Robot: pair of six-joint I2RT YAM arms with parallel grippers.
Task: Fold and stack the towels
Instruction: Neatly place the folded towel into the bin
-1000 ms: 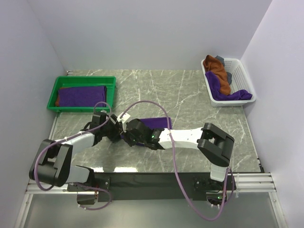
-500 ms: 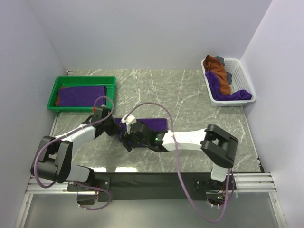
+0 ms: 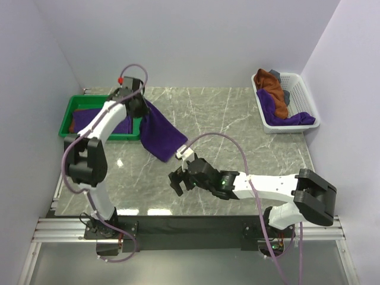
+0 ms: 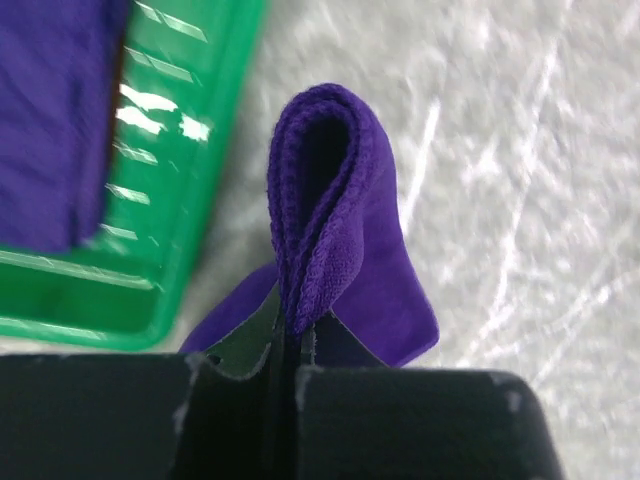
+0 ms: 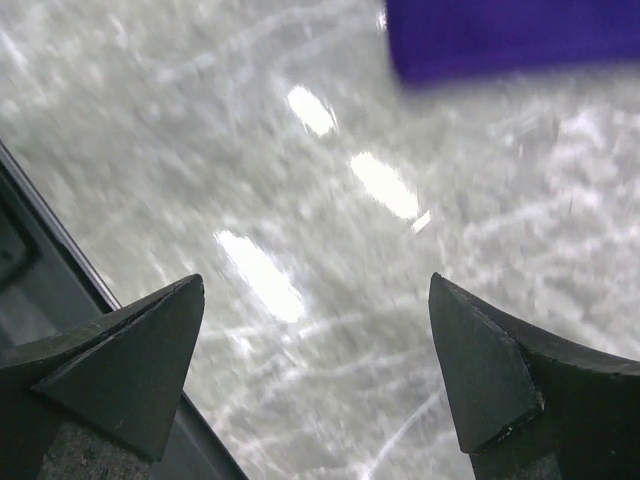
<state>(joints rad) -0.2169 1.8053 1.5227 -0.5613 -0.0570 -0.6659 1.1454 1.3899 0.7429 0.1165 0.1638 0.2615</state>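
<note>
My left gripper (image 3: 141, 107) is shut on a folded purple towel (image 3: 161, 133), which hangs from it above the table beside the green tray (image 3: 104, 100). The left wrist view shows the towel's fold (image 4: 330, 200) pinched between the closed jaws of the left gripper (image 4: 292, 335). Inside the tray lies a folded purple towel (image 3: 101, 120) over a rust-brown one (image 3: 72, 126). My right gripper (image 3: 176, 181) stands open low over the marble near the front, nothing between its fingers (image 5: 130, 350); the hanging purple towel's edge (image 5: 500, 35) shows beyond them.
A white basket (image 3: 300, 89) at the back right holds a rust-brown towel (image 3: 273, 89), a purple towel (image 3: 282, 113) and a small grey item (image 3: 275, 73). The black front rail (image 3: 196, 225) runs along the table's near edge. Walls close in on three sides.
The left gripper shut on the folded purple towel and lifted it from the table's middle up toward the green tray. The right gripper let go, opened wide and drew back to the right.
</note>
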